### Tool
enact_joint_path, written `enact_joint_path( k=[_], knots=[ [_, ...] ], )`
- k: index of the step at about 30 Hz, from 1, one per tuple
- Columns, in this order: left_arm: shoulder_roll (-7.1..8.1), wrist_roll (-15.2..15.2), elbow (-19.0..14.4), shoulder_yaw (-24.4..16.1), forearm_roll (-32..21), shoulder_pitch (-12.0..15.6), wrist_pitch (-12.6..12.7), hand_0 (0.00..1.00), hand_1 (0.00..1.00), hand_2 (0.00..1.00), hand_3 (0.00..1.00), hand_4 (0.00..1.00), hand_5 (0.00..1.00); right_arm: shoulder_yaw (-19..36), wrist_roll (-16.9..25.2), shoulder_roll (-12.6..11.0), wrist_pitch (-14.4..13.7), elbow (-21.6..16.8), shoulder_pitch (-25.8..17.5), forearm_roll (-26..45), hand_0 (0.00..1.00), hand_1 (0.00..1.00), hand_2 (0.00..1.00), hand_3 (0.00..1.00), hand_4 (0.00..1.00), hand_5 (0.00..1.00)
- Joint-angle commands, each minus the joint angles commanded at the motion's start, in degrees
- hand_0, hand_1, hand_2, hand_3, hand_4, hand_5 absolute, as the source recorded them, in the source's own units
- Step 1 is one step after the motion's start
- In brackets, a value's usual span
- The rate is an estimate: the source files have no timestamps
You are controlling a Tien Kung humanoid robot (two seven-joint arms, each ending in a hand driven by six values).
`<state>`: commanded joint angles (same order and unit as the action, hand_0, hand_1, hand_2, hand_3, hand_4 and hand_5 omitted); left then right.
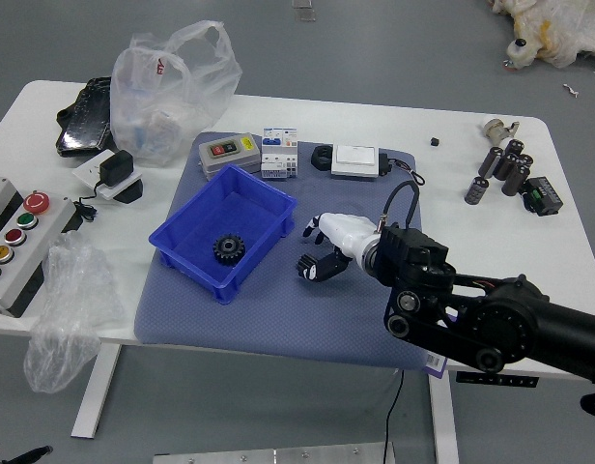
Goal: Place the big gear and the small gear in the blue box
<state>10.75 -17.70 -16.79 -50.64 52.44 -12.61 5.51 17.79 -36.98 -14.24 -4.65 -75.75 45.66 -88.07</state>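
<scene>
Right robot hand, black and white, hovers open point(313, 247) at centre frame, gripping nothing visible, beside a small black gear point(305, 264). Left of centre, the bigger black toothed gear point(229, 249) lies inside the blue plastic box point(189, 215). The left hand point(25, 456) shows lower left.

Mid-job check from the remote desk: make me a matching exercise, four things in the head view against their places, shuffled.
Things
1. Black toothed gear
2. Robot's right hand
3. Red round push button
4. Flattened clear plastic bag

Places
A. On the white button panel
B. Hanging over the near edge of the white table
C. Inside the open blue plastic box
D. Over the blue-grey mat, right of the box

Pairs: 1-C, 2-D, 3-A, 4-B
</scene>
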Motion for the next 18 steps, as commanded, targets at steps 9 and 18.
enact_joint_path(
  k=[9, 18],
  knots=[
    [-0.01, 0.03, -0.01, 0.01, 0.06, -0.13, -0.04, 0.658, 0.515, 0.565, 0.748, 0.747, 0.591, -4.21, 0.0, 0.84, -3.08, 1.93, 1.72, 2.76, 0.339, 0.39, 0.559, 0.713, 0.808, 0.303],
    [-0.02, 0.06, 0.01, -0.04, 0.2, -0.3, -0.1, 0.658, 0.515, 0.565, 0.748, 0.747, 0.59, -6.16, 0.0, 1.81, -6.79, 3.79, 2.28, 4.58, 0.308, 0.36, 0.42, 0.61, 0.763, 0.275]
  ],
)
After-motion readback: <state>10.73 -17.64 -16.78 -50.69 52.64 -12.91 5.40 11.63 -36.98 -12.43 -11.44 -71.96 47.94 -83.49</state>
